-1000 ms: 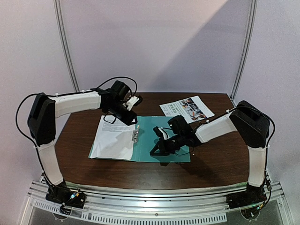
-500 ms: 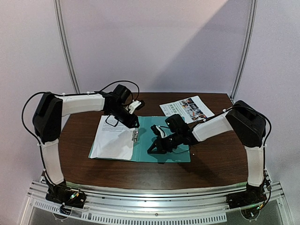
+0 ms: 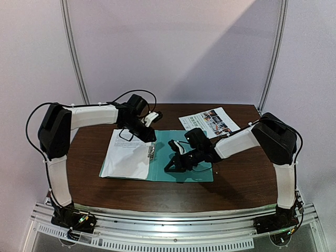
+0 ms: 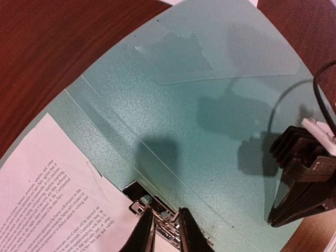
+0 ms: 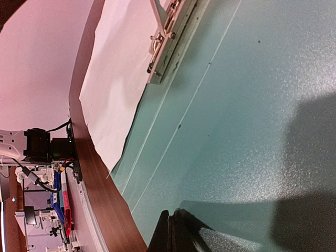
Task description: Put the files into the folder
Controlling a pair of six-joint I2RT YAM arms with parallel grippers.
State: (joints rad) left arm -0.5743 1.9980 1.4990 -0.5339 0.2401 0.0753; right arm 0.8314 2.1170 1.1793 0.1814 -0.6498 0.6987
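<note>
The folder [image 3: 164, 139] lay open on the surface [image 3: 241, 173], the plain sheet [image 3: 126, 157] on its left half (the colour sheet [image 3: 210, 122] lay behind, off it). The left jaws hung part open over the clip [image 4: 142, 202]; the right jaws, closed and empty, rested on its right half.

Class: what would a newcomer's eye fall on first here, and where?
An open teal folder lies in the middle, a white text sheet on its left half. The left hand is at its metal clip while the right hand rests on its right half. A colour sheet lies apart, far right.
</note>
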